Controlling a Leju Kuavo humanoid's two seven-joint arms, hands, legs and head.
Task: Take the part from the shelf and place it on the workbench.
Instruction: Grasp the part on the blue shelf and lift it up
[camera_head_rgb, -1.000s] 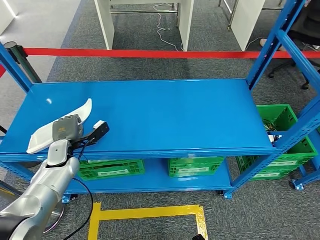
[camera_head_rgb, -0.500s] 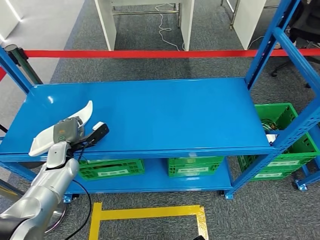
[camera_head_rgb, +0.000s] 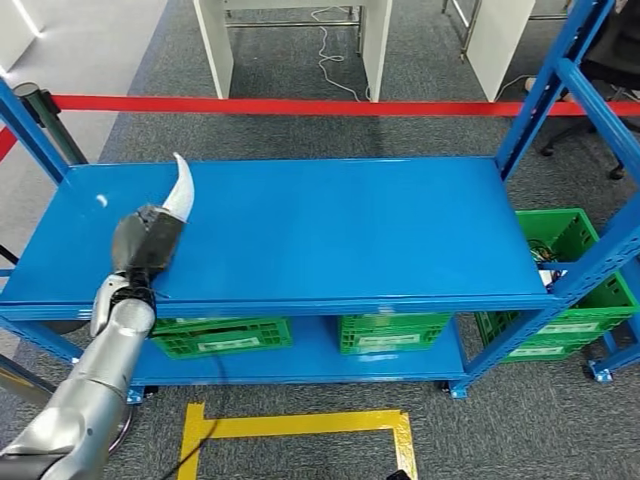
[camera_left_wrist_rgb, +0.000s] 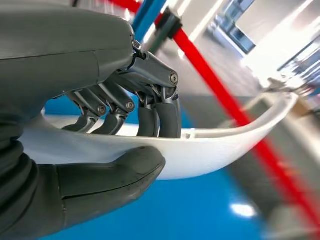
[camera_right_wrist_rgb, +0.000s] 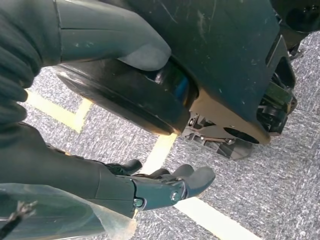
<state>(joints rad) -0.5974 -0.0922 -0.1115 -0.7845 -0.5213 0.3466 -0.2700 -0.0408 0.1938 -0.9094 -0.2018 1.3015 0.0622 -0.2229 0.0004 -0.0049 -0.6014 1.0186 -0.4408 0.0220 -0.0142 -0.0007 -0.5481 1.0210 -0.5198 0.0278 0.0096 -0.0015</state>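
Note:
The part (camera_head_rgb: 182, 193) is a white, curved, blade-like piece. My left hand (camera_head_rgb: 147, 241) grips its lower end over the left front of the blue shelf (camera_head_rgb: 340, 230), and its pointed tip rises up and away from me. In the left wrist view the thumb lies under the part (camera_left_wrist_rgb: 219, 148) and the dark fingers (camera_left_wrist_rgb: 158, 116) press on it from the other side. My right hand (camera_right_wrist_rgb: 113, 185) hangs over the carpet with its fingers spread and nothing in them.
Green crates (camera_head_rgb: 389, 332) stand on the lower shelf level, and another (camera_head_rgb: 562, 290) sits at the right beside the blue upright (camera_head_rgb: 540, 90). Red barrier tape (camera_head_rgb: 302, 105) runs behind the shelf. Yellow tape (camera_head_rgb: 294, 428) marks the floor in front.
My left hand has turned and raised the part: it lay flat along the shelf's left front, and now it stands tilted with its tip up and toward the back.

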